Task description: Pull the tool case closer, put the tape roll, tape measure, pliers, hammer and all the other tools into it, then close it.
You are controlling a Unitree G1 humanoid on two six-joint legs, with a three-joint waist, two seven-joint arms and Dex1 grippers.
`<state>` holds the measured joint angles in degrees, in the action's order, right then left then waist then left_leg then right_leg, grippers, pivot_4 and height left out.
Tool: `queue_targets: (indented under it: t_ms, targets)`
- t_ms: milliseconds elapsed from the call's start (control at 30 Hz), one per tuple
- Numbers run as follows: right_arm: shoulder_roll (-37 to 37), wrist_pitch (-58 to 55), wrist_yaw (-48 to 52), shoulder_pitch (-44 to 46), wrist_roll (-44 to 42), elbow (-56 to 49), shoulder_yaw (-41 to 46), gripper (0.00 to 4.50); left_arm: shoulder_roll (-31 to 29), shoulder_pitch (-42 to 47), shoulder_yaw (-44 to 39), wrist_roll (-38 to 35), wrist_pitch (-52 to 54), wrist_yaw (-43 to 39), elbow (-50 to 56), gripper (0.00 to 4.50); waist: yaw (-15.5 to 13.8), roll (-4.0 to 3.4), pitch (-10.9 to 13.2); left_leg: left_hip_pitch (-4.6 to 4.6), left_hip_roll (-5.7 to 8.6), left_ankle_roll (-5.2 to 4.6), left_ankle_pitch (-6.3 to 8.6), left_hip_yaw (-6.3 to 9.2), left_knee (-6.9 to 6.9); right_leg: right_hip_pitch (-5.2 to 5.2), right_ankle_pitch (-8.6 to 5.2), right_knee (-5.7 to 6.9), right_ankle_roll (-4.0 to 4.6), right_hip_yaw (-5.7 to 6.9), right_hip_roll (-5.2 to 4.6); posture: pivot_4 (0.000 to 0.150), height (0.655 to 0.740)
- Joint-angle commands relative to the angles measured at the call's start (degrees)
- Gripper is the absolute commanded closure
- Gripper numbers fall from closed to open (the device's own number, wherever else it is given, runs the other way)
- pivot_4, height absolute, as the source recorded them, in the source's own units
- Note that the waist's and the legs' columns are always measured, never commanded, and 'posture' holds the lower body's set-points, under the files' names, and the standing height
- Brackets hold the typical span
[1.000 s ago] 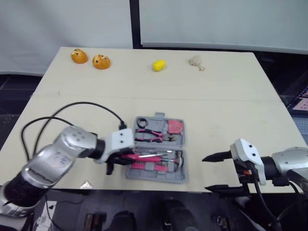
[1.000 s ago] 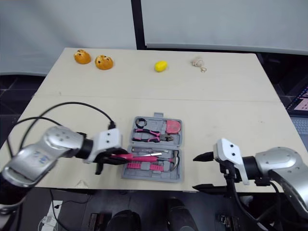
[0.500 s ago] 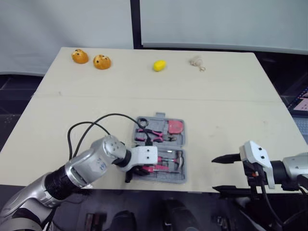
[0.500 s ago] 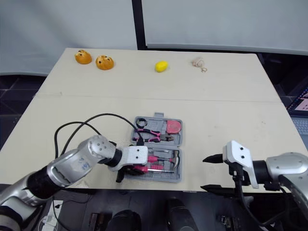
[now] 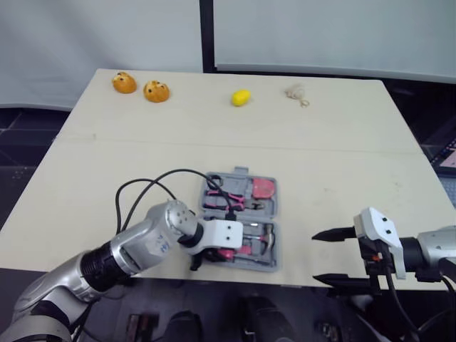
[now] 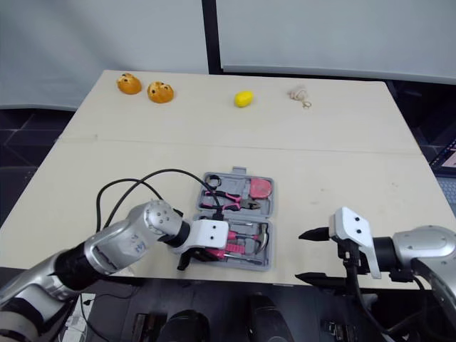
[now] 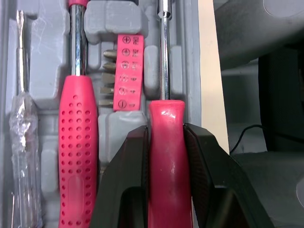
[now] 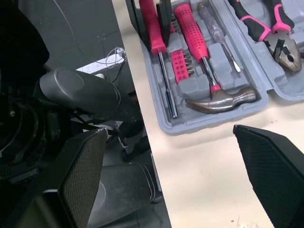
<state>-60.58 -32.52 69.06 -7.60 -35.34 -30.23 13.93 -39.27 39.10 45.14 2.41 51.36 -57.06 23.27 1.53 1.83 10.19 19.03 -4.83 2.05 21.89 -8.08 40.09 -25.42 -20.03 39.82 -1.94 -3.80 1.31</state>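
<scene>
- A second ago the left hand (image 7: pixel 165 130) stood at the tool case's (image 5: pixel 275 246) 9 o'clock side. Now it reaches over the case's near half.
- It is clamped on a pink-handled screwdriver (image 7: pixel 166 111), fingers only as far apart as the handle is wide. The shaft lies in the slot along the case's 6 o'clock edge.
- I judge the screwdriver seated or almost so. Letting go and closing the lid look like what remains.
- The case lies open at the surface's (image 5: pixel 342 164) 6 o'clock, near its front edge, already holding the hammer (image 8: pixel 221 99), pliers (image 8: pixel 275 33) and tape measure (image 5: pixel 263 187).
- The right hand (image 5: pixel 315 256) has stayed wide open and empty at the case's 3 o'clock.
- The left arm's cable crosses the case's far corner, so the tape roll is hard to make out. The left hand hides the screwdriver's butt end.
</scene>
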Motion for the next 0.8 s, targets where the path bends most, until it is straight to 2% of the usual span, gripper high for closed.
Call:
queue_targets:
  t_ms: [33, 200, 267, 300, 367, 400, 467, 533, 633, 733, 800]
  targets:
    - [0.6, 0.5, -0.4, 0.1, -0.7, -1.3, 0.5, 0.00, 1.5, -0.7, 1.1, 0.7, 1.0, 0.4, -1.3, 3.89, -0.1, 0.01, 0.0, 0.00, 0.01, -0.01, 0.00, 0.01, 0.01, 0.01, 0.00, 0.00, -0.01, 0.00, -0.01, 0.150, 0.7400]
    - [1.6, 1.7, -0.5, 1.0, 0.7, -0.6, -1.4, 0.00, 1.7, -0.6, -0.7, 0.6, -0.1, -0.2, -3.5, 3.89, 0.0, -0.04, 0.0, -0.02, 0.01, -0.02, -0.01, 0.01, 0.01, 0.02, 0.01, 0.00, -0.02, 0.00, -0.02, 0.150, 0.7400]
    - [2.3, 2.1, -0.9, 3.2, 1.2, 0.1, -2.9, 0.00, 1.1, 0.4, -4.2, -3.2, 2.0, -3.3, -2.6, 2.87, 0.1, -0.03, 0.0, -0.03, 0.01, -0.03, -0.01, 0.01, 0.02, 0.03, 0.01, 0.02, -0.03, -0.01, -0.02, 0.150, 0.7400]
    - [2.5, 2.2, -1.0, 4.0, 1.4, 0.4, -3.4, 0.00, 1.0, 0.8, -5.6, -4.5, 2.7, -4.2, -2.1, 2.57, 0.1, -0.03, 0.0, -0.03, 0.01, -0.03, -0.01, 0.01, 0.04, 0.03, 0.02, 0.04, -0.03, 0.00, -0.02, 0.150, 0.7400]
    - [2.8, 2.2, -0.9, 4.7, 1.5, 0.5, -3.7, 0.00, 0.5, 1.5, -9.3, -7.5, 3.8, -5.8, -1.1, 1.61, 0.3, -0.03, 0.0, -0.06, 0.00, -0.03, -0.01, -0.01, 0.03, 0.02, 0.01, 0.07, -0.02, -0.02, -0.01, 0.150, 0.7400]
    - [2.7, 2.1, -0.8, 4.8, 1.4, 0.4, -3.7, 0.00, -0.3, 1.6, -11.7, -9.2, 3.6, -6.8, -0.6, 0.94, 0.2, -0.04, 0.0, -0.05, -0.01, -0.03, -0.02, 0.00, 0.01, 0.01, 0.01, 0.07, -0.02, 0.00, 0.00, 0.150, 0.7400]
    - [2.5, 2.1, -0.3, 4.5, 1.1, 0.0, -3.6, 0.00, -2.9, 0.0, -18.6, -14.9, 1.8, -10.7, 0.4, 0.03, 0.4, -0.04, 0.0, -0.05, -0.03, -0.02, -0.02, 0.01, -0.01, -0.01, -0.01, 0.08, 0.01, 0.02, 0.02, 0.150, 0.7400]
    - [2.4, 2.3, -0.1, 4.1, 1.2, -0.2, -3.6, 0.00, -5.4, -2.9, -23.4, -18.4, -2.2, -13.5, 0.1, 0.03, 0.5, -0.05, -0.1, -0.05, -0.06, -0.01, -0.02, 0.02, -0.02, -0.03, -0.02, 0.08, 0.03, 0.03, 0.04, 0.150, 0.7400]
    - [2.4, 2.6, 0.0, 4.0, 1.5, -0.4, -4.1, 0.00, -8.4, -10.9, -27.9, -18.5, -17.0, -16.1, -3.5, 0.03, 0.7, -0.09, -0.1, -0.10, -0.06, -0.01, -0.02, 0.02, -0.04, -0.02, -0.02, 0.08, 0.03, 0.00, 0.03, 0.150, 0.7400]
    - [2.5, 2.5, -0.1, 4.0, 1.4, -0.7, -4.5, 0.00, -6.2, -16.1, -30.5, -18.0, -28.6, -15.0, -7.8, 0.03, 0.5, -0.08, -0.1, -0.08, -0.05, -0.01, -0.02, 0.03, -0.02, -0.01, -0.02, 0.06, 0.03, 0.01, 0.02, 0.150, 0.7400]
    - [2.7, 2.1, -0.3, 4.6, 1.3, -1.0, -5.1, 0.00, -2.5, -20.5, -32.7, -19.0, -40.3, -15.5, -13.4, 0.54, 0.1, -0.08, -0.1, -0.06, -0.02, -0.02, -0.02, 0.04, 0.01, 0.00, 0.00, 0.02, 0.01, 0.03, -0.02, 0.150, 0.7400]
